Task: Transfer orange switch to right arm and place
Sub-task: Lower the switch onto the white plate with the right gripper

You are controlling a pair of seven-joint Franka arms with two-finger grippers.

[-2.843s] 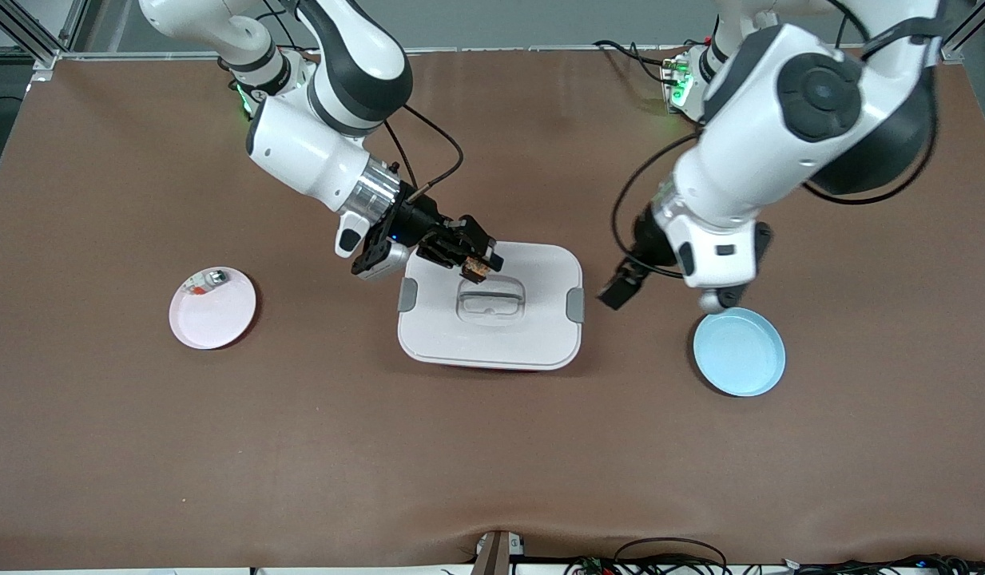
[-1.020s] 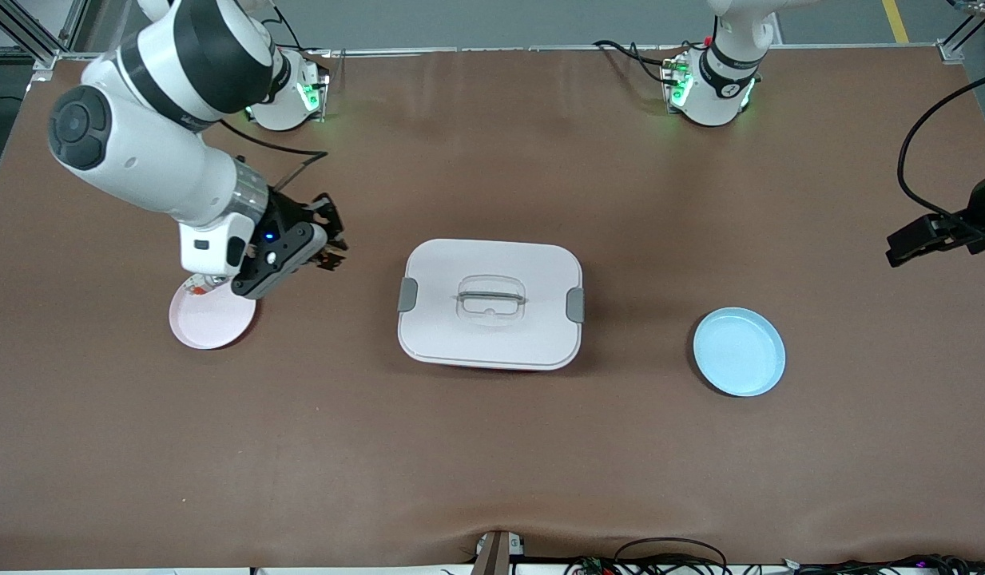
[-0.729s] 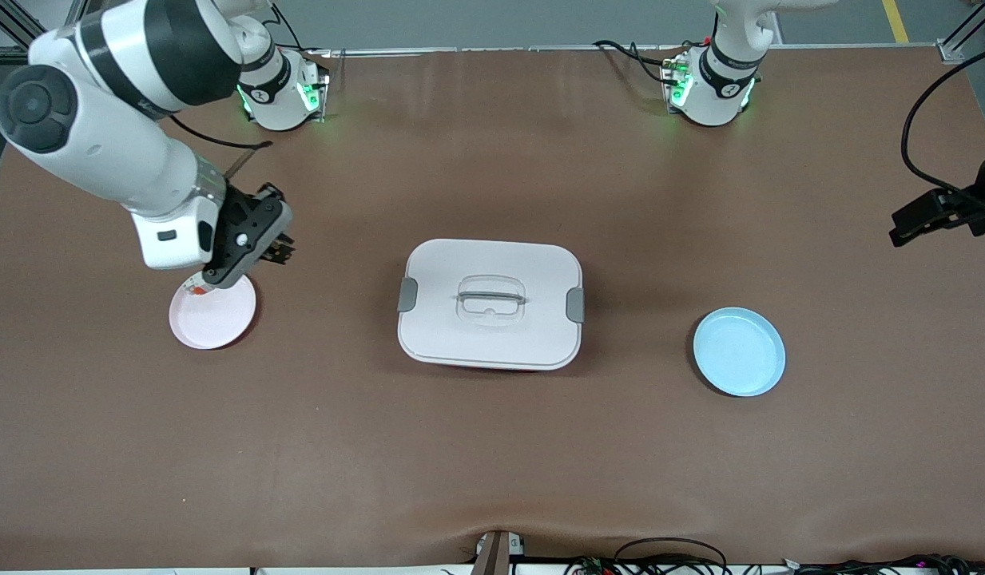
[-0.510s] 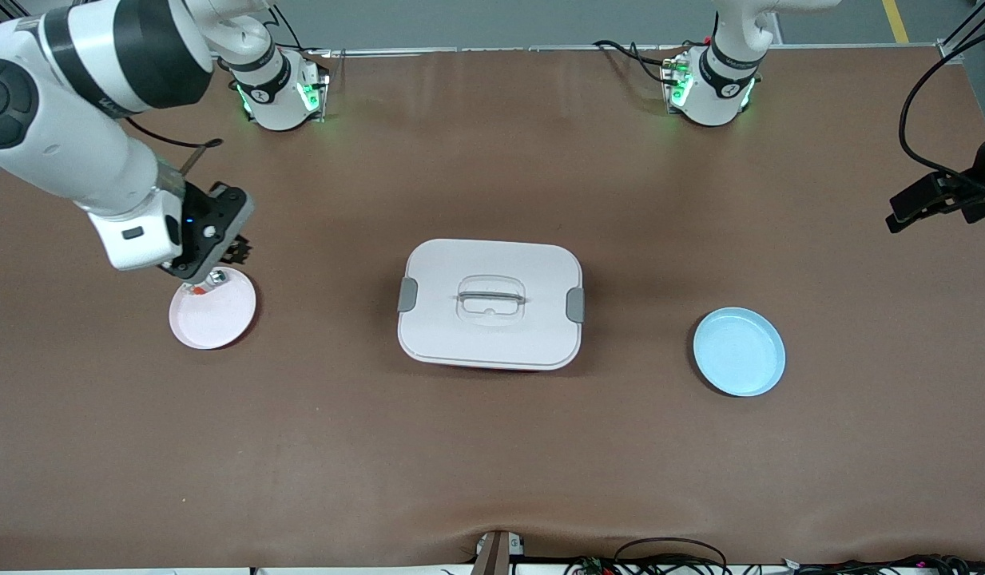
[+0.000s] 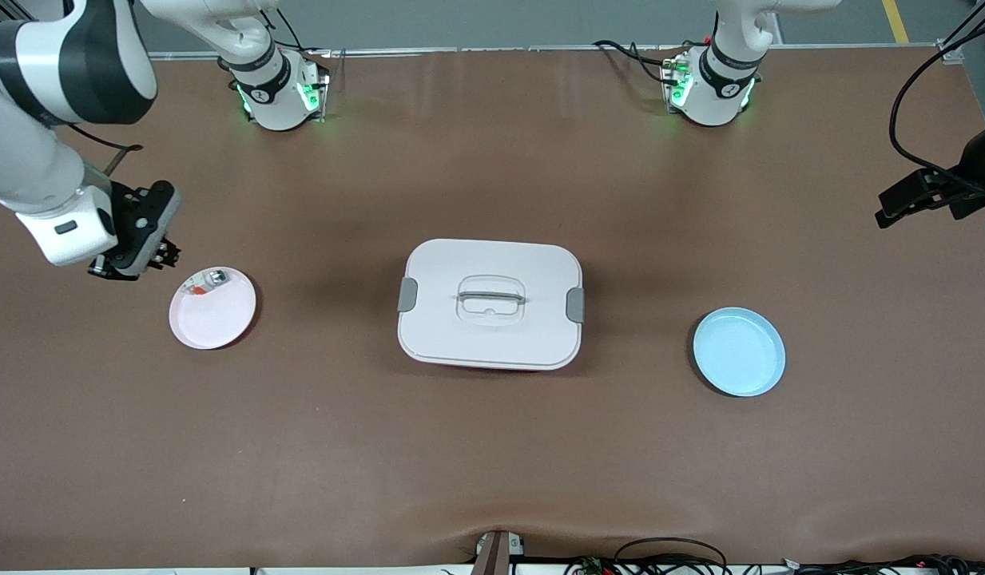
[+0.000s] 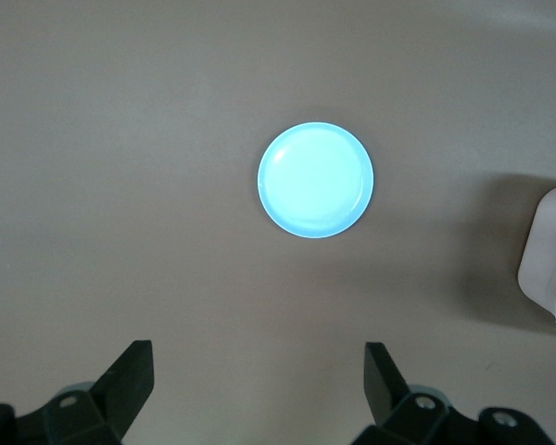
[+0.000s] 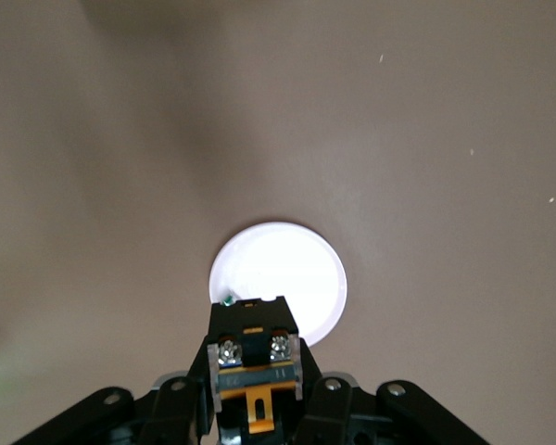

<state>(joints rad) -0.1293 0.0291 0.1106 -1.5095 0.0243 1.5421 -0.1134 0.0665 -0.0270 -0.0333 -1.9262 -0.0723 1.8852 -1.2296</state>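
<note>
Nearest the front camera, blue plate [image 5: 739, 352] sits toward the left arm's end of the table, bare inside; it also shows in the left wrist view [image 6: 315, 180]. Slightly farther from the camera, white lidded box [image 5: 490, 303] sits mid-table, grey latches at both ends, clear handle on top. Pink plate [image 5: 212, 310] lies toward the right arm's end, about level with the box, and holds a small silvery-clear item with a red bit [image 5: 207, 281] at its farther rim. Right gripper [image 5: 140, 254] hangs over bare brown table [image 5: 492, 447] just beside the pink plate, at the edge of the table's right-arm end. Its jaws are clamped on the orange switch [image 7: 254, 369], black body with two screws and an orange-tan tab, with the pink plate [image 7: 278, 278] below in the right wrist view. Left gripper [image 5: 911, 200] is up over the edge of the table's left-arm end, waiting, with fingers [image 6: 130, 380] spread wide and holding nothing. Both arm bases are farthest from the camera.
</note>
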